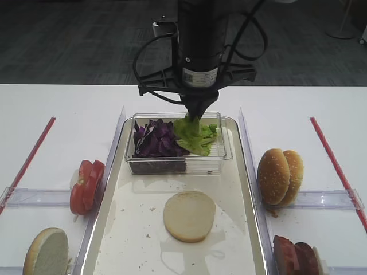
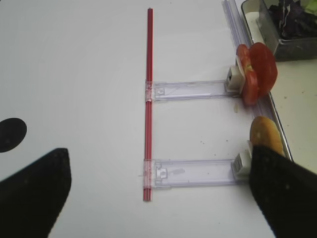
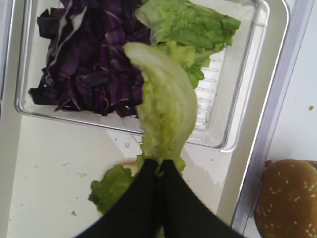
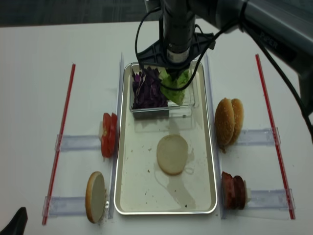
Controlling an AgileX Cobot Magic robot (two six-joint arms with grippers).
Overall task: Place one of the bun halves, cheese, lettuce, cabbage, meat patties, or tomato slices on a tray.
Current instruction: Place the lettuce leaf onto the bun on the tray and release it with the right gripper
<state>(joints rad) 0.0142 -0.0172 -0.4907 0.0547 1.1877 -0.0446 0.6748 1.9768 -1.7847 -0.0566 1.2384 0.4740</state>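
- Silver metal forms the tray (image 1: 243, 217), which runs from the near table edge to the far side, with a cut bun half (image 1: 189, 215) lying flat on its floor.
- On the near right, the meat patties (image 1: 295, 256) stand on edge in a clear holder; the tomato slices (image 1: 86, 186) stand outside the tray's left rim.
- Farther back, a small clear plastic box (image 1: 223, 153) sits on the tray — the cabbage (image 1: 156, 139) fills its left half.
- Above that box, the right gripper (image 3: 160, 166) has its fingers pinched tight on the lettuce (image 3: 167, 106), which hangs over more green leaves (image 3: 190, 22) in the box's right half.
- The left gripper's (image 2: 163, 193) fingers stand wide apart over bare table — nothing between them.
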